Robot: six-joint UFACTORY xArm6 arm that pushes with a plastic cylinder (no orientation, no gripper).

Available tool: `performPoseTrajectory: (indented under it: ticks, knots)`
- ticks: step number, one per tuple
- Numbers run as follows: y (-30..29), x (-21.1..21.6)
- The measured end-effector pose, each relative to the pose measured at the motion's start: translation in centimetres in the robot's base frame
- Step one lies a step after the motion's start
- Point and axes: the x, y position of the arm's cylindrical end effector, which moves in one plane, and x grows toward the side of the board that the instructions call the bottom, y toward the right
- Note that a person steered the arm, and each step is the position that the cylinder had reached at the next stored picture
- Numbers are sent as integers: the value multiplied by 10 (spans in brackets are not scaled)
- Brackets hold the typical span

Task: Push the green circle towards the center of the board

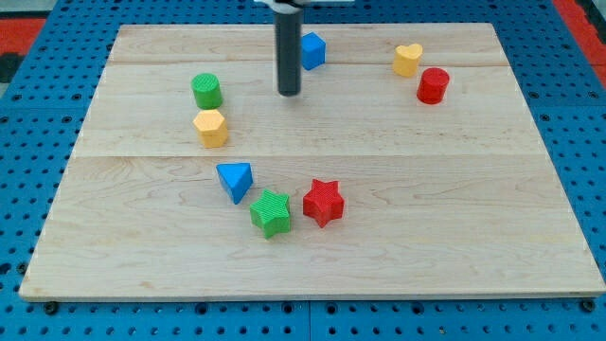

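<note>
The green circle [206, 91] stands on the wooden board [398, 208] at the upper left. My tip [289, 93] is down on the board to the right of the green circle, about a rod's length of bare wood apart from it. The rod comes down from the view's top. A yellow hexagon [211, 127] sits just below the green circle, nearly touching it.
A blue block [312, 50] lies just right of the rod at the top. A yellow heart [408, 59] and a red cylinder [433, 85] are at the upper right. A blue triangle [235, 180], a green star [272, 212] and a red star [323, 201] cluster below the middle.
</note>
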Motion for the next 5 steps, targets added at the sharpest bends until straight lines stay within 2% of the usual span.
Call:
performPoseTrajectory:
  ticks: [1, 2, 3, 5]
  knots:
    - [-51, -25]
    - [-131, -27]
    - [-148, 12]
    - [-116, 22]
